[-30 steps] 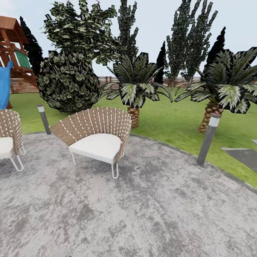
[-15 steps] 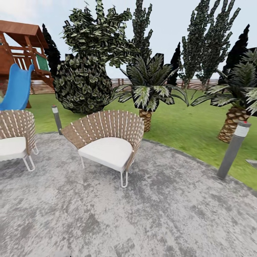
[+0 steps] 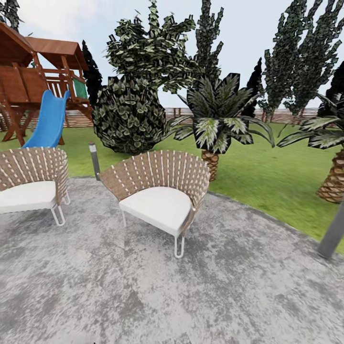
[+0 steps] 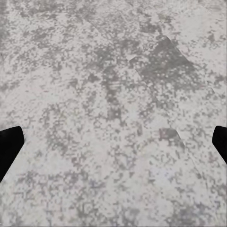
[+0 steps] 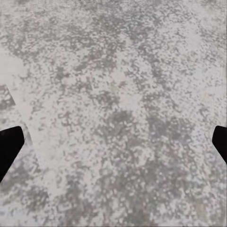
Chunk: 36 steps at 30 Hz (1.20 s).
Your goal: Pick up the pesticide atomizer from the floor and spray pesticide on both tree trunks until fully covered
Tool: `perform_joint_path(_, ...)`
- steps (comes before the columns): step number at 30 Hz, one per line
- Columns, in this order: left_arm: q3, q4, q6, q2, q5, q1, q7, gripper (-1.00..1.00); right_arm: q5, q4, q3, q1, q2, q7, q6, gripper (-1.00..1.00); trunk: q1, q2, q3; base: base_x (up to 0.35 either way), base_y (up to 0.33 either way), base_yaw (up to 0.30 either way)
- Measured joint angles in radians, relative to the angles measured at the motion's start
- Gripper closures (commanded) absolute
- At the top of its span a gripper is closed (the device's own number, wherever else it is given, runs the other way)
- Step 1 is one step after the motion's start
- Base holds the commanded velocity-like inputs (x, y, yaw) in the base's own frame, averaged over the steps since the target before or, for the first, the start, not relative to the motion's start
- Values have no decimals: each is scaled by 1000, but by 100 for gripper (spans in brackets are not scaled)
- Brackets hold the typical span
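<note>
We are standing on the grey paving (image 3: 229, 296) of the garden, with both arms hanging down toward it: the left gripper (image 4: 113, 142) and the right gripper (image 5: 113, 142) each have their fingers spread wide, with nothing between them but mottled stone. The sprayer we need is nowhere to be found on the ground before us, so we judge the step in hand to be searching for it while on the way. Close ahead stands a woven chair (image 3: 160, 191) with a white cushion, and a second chair (image 3: 31, 179) sits to its left; a short lamp post (image 3: 94, 160) rises between and behind them. Beyond lies the lawn (image 3: 267, 177), with a round bush (image 3: 128, 117), a short palm (image 3: 215, 124), another palm trunk (image 3: 334, 179) at far right, a blue slide (image 3: 48, 122) on a wooden playhouse (image 3: 33, 79) at far left, and the fence (image 3: 286, 114) at the back. We see no bare straight trunk here. To do this well, we should turn slowly, scan the ground near and far, and keep the base well apart from the chairs and the grey post (image 3: 332, 234) at near right.
</note>
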<state>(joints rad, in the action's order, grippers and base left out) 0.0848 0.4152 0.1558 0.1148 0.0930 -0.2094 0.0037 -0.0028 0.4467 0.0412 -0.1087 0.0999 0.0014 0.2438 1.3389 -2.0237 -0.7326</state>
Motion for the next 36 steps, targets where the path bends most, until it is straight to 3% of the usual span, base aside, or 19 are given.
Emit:
perform_joint_path(11, 33, -1, 0, 0, 0, 0, -1, -100, 0, 0, 0, 0, 0, 0, 0, -100, 0, 0, 11, 314, 136, 208)
perform_joint_path(36, 35, -1, 1, -1, 0, 0, -1, -100, 0, 0, 0, 0, 0, 0, 0, -100, 0, 0, 37, 312, 146, 208)
